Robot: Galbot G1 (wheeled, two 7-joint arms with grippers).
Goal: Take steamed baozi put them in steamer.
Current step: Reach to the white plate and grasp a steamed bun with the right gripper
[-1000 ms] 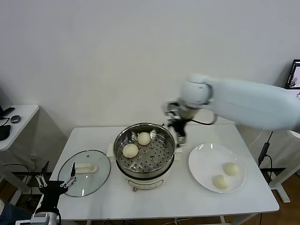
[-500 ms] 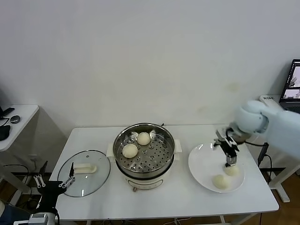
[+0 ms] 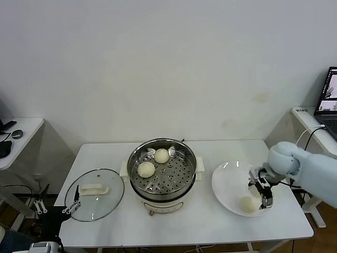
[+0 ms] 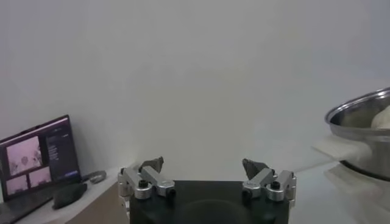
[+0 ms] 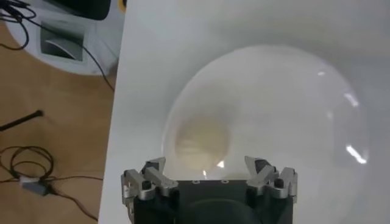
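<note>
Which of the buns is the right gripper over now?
The open right gripper hovers over the near cream-white round bun on the flat white plate, not its far neighbour or the steamer pair.

White table (image 3: 210, 221) — carrying steamer (image 3: 163, 168), plate (image 3: 227, 185), glass lid (image 3: 95, 194).

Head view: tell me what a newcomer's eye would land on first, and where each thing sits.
The shiny steamer stands mid-table with two steamed baozi on its perforated tray. To its right, the right gripper, jaws open, hangs low over the white plate, where more baozi lie. To the steamer's left lies the glass lid, and the left gripper waits, open, off the table's near left corner.
</note>
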